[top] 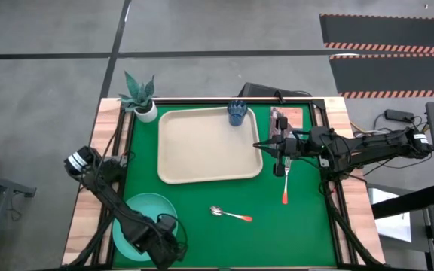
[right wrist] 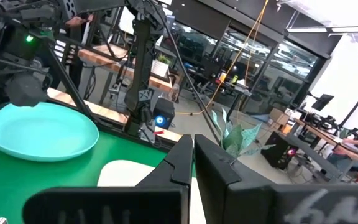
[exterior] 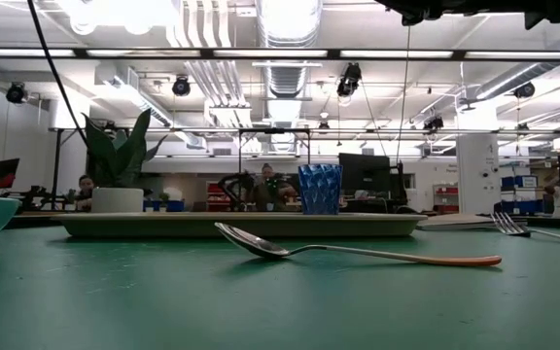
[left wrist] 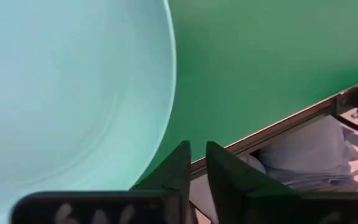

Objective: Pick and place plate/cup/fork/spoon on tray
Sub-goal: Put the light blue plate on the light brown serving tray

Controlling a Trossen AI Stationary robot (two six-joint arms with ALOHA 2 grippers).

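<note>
The teal plate (top: pixel 138 214) lies on the green mat near the table's near left corner; it also shows in the left wrist view (left wrist: pixel 67 93). My left gripper (top: pixel 168 239) is just right of the plate's rim, over the mat, its fingers (left wrist: pixel 182 163) together with only a narrow slit between them. The blue cup (top: pixel 237 113) stands upright in the beige tray's (top: pixel 179 169) far right corner. My right gripper (top: pixel 258 145) is shut and empty over the tray's right rim, pointing left. The fork (top: pixel 285 179) lies right of the tray. The spoon (top: pixel 230 214) lies in front of the tray.
A white pot with a green plant (top: pixel 142 96) stands at the table's far left corner. A small dark and pink object (top: pixel 279 120) sits far right of the tray. The table's metal near edge (left wrist: pixel 278 127) runs close by my left gripper.
</note>
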